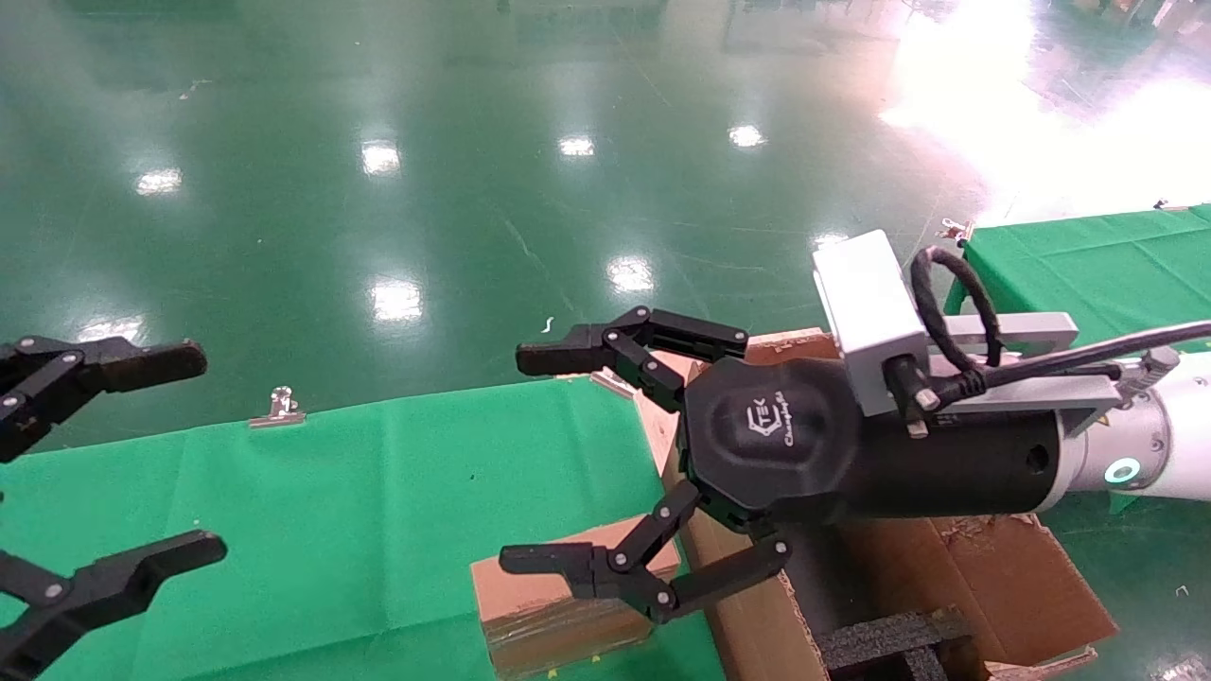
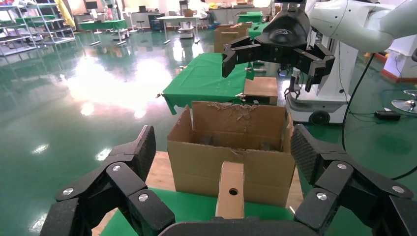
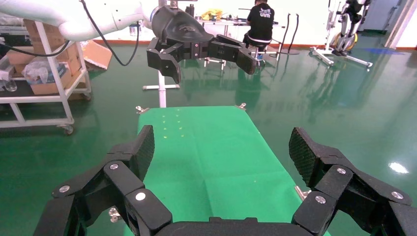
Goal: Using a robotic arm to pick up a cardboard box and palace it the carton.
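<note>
The small taped cardboard box lies on the green table next to the carton. In the left wrist view the box shows its round hole, with the carton right behind it. My right gripper, on the white arm, is open and empty above the table. Its near finger overlaps the box's top in the head view. The right wrist view shows only green cloth between its fingers. My left gripper is open and empty at the table's left side and faces the box.
The green table cloth is held by a metal clip at its far edge. Black foam sits inside the carton. A second green table stands at the far right. Shiny green floor lies beyond.
</note>
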